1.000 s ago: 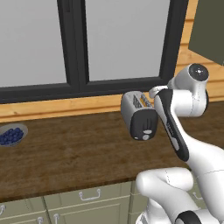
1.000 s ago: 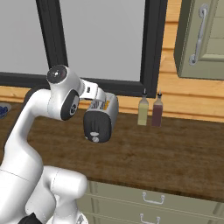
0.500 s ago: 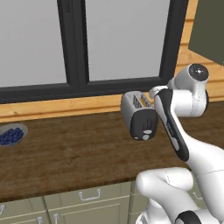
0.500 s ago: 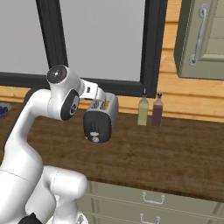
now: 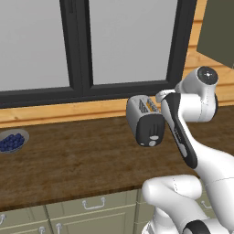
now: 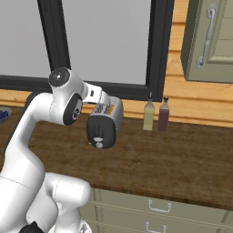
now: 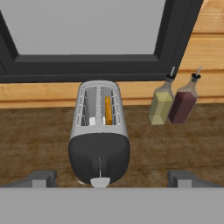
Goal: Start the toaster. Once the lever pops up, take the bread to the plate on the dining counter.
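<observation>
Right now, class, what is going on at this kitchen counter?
A white robot arm hangs over the toaster with its jaws wide open, holding nothing. The bread sits down in the right slot. The lever is at the bottom of the black end panel. Two bottles stand to the toaster's right.

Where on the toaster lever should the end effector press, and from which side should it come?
Press the lever, the small pale tab low on the toaster's black end panel, facing the arm. Come from above, probably with one fingertip: it sits at the foot of a vertical slot, and the open end effector straddles the whole toaster.
</observation>
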You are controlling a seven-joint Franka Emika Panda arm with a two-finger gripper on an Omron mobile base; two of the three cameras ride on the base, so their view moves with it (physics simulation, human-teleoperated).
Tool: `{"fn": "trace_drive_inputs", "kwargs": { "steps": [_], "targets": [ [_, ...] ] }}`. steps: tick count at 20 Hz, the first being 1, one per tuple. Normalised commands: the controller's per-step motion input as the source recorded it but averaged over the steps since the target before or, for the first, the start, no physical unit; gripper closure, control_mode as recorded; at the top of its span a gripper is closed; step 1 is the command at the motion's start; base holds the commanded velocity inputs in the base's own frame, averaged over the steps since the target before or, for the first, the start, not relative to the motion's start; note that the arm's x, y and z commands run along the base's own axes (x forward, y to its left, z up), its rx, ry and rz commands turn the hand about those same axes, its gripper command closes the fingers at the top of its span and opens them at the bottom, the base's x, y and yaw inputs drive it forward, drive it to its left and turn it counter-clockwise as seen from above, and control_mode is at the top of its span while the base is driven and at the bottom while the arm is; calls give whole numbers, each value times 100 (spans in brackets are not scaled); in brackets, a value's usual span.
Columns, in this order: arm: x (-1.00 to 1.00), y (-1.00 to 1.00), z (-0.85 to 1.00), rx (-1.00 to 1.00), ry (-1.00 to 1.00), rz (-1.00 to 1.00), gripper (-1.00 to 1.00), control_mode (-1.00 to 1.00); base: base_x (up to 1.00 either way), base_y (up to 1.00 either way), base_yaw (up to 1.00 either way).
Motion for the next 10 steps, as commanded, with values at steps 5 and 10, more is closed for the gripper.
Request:
{"fn": "trace_drive_inputs", "kwargs": {
  "steps": [5,10],
  "targets": [
    [0,0,0,0,0,0,-100,-100,0,0,0],
    [0,0,0,0,0,0,-100,-100,0,0,0]
  ]
}}
